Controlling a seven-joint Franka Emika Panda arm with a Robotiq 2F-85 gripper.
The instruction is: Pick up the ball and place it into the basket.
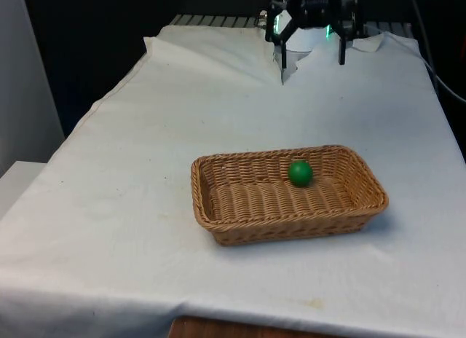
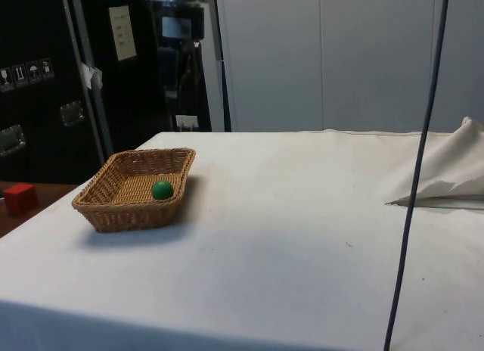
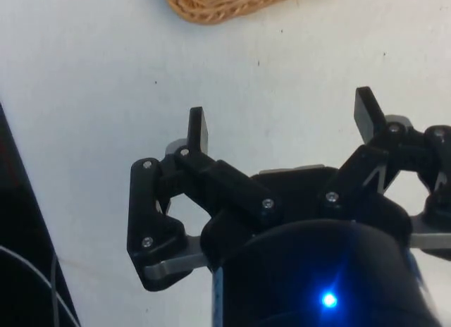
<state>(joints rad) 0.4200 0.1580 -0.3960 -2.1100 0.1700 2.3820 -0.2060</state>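
Front view, left to right: wicker basket point(image 1: 288, 197) stands on the white-clothed table point(image 1: 145, 134) near its front edge. Green ball point(image 1: 300, 173) lies inside the basket, against the far wall, towards the front view's right. Tool point(image 1: 312, 57) hangs high above the table, a little behind the basket, fingers point(image 3: 198, 129) spread wide, holding nothing.

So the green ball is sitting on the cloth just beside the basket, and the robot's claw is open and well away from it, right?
Not quite. The green ball lies inside the basket, near its far wall, as the front view and side view show. The rest holds: the gripper is open, high up and a little behind the basket.
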